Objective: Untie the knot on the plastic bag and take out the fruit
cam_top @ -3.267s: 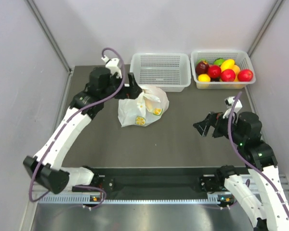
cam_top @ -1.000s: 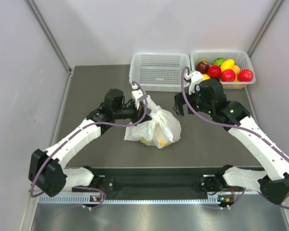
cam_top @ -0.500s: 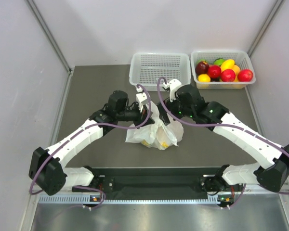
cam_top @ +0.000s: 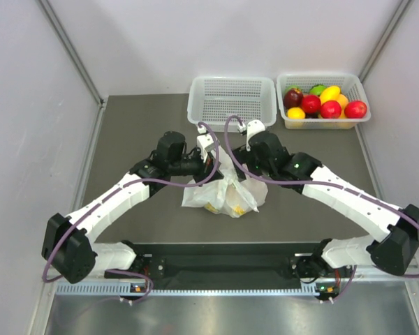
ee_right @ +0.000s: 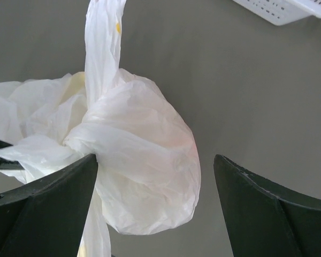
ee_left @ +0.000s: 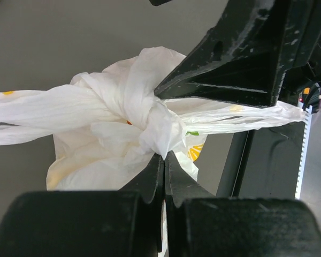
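At the middle of the dark table (cam_top: 126,139) the plastic bag (cam_top: 227,194) lies slumped, its knot (ee_left: 150,120) on the upper side and tied. The left gripper (ee_left: 163,158) comes in from the left, its jaws pressed together on a fold of plastic just under the knot (no gap between them shows in the left wrist view). The right gripper (ee_right: 155,160) reaches in from the right with its jaws spread wide and a rounded bulge of the bag between them. One of its fingers (ee_right: 48,198) touches the plastic beside the knot, while the other stands apart from the bag. One twisted handle (ee_right: 102,48) runs straight away from the knot. Yellow shows at the bag's near side, though I cannot tell whether it is print or contents. Along the far edge sit a white perforated basket (cam_top: 232,124) and, to its right, a second basket (cam_top: 314,123) holding a heap of red, yellow and green fruit (cam_top: 325,101).
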`<state>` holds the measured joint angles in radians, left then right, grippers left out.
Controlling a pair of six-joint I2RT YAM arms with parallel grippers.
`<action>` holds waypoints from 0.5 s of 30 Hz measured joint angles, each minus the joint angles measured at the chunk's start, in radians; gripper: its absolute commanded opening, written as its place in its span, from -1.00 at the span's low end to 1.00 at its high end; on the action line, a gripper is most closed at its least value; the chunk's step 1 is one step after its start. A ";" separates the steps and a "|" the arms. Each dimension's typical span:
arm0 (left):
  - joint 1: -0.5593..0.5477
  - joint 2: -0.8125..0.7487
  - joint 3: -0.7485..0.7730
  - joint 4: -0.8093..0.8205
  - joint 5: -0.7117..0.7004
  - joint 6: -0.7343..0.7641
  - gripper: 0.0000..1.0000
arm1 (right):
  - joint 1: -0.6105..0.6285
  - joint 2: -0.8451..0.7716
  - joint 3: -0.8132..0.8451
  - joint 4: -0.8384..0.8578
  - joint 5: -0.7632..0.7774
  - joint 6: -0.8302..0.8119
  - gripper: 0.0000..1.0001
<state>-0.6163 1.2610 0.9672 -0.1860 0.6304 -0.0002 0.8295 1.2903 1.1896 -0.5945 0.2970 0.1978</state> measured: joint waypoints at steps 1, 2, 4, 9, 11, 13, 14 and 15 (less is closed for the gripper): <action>0.000 0.000 0.000 -0.001 0.000 0.000 -1.00 | 0.003 -0.010 -0.013 0.008 0.002 0.007 0.75; 0.000 0.000 0.000 -0.002 0.000 0.000 -1.00 | 0.006 -0.024 -0.029 0.017 0.003 0.014 0.75; -0.001 0.000 0.000 -0.002 0.000 0.000 -1.00 | 0.008 -0.058 -0.051 0.022 0.005 0.021 0.75; -0.001 0.000 0.005 -0.002 0.000 0.000 -1.00 | 0.013 -0.135 -0.053 0.027 -0.021 0.024 0.75; -0.001 0.000 0.008 -0.001 0.000 0.000 -1.00 | 0.020 -0.152 -0.053 0.027 -0.030 0.024 0.75; -0.001 0.000 0.011 -0.001 0.000 0.000 -1.00 | 0.024 -0.157 -0.053 0.027 -0.037 0.024 0.73; -0.001 0.000 0.012 -0.001 0.000 0.000 -1.00 | 0.026 -0.155 -0.053 0.026 -0.041 0.024 0.74; -0.001 0.000 0.013 0.000 0.000 0.000 -1.00 | 0.026 -0.150 -0.053 0.025 -0.046 0.024 0.73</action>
<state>-0.6174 1.2610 0.9802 -0.1864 0.6304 -0.0002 0.8558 1.1408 1.1366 -0.5694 0.2512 0.2214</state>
